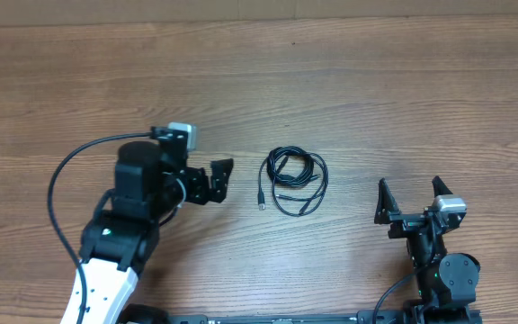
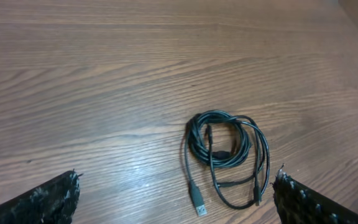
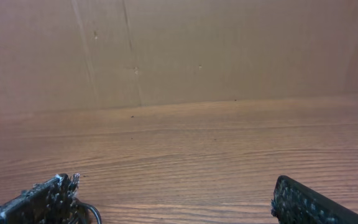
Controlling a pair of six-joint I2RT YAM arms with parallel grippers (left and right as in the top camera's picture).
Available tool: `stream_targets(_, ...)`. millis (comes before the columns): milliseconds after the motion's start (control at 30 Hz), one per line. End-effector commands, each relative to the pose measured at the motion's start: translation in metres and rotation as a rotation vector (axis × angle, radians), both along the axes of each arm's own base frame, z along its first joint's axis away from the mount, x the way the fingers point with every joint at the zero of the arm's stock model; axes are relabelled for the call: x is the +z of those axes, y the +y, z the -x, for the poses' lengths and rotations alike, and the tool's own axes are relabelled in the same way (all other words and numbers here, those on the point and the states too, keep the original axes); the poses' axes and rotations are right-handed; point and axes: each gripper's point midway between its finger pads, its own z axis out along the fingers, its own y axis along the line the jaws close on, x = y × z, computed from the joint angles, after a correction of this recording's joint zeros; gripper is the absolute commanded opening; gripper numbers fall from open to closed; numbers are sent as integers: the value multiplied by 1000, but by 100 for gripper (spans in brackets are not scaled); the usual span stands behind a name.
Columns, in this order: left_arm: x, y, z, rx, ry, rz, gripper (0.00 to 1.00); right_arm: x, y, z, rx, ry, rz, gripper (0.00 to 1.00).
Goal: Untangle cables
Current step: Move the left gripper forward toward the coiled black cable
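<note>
Cables [image 1: 295, 181] lay coiled between my left gripper [image 1: 218, 178] and right gripper [image 1: 410, 187], both wide open, empty, seemingly ready for opposite sides.

Wood-grain table [image 1: 331, 72]; plain brown wall [image 3: 229, 43] behind (faint vertical seams).

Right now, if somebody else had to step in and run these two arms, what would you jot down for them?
Left gripper: open and empty, just left of the cables, not touching them.
Right gripper: open and empty, to their right and farther off.
Cables: one loosely coiled bundle on the table between the two arms, with a plug end trailing out on its left side.
Done: nothing that shows; the cords lie looped together.
Left: take hold of the bundle, draw the cords apart and lay them out separately.
</note>
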Motion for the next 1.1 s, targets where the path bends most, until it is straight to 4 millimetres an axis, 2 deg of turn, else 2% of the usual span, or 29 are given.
stream_targets(0,8,-3,-12,44,-27,-12,100,-2,0,0,-2,-2,0,100)
stream_targets(233,-9,-4,-16,46,29,-21,100,-2,0,0,-2,-3,0,100)
stream_targets(333,-18,-16,-13,-11,73,11,100,-2,0,0,-2,-3,0,100)
stream_targets(500,-30,-19,-15,-22,108,6,100,-2,0,0,-2,-2,0,100)
stream_targets(667,-39,-30,-12,-53,133,-11,100,-2,0,0,-2,-2,0,100)
stream_targets(800,-46,-38,-11,0,149,-38,100,-2,0,0,-2,-2,0,100)
stream_targets(933,-50,-65,-9,-43,129,-47,98,-2,0,0,-2,-2,0,100)
stream_targets(1067,-60,-81,-22,23,82,-92,96,-2,0,0,-2,-3,0,100)
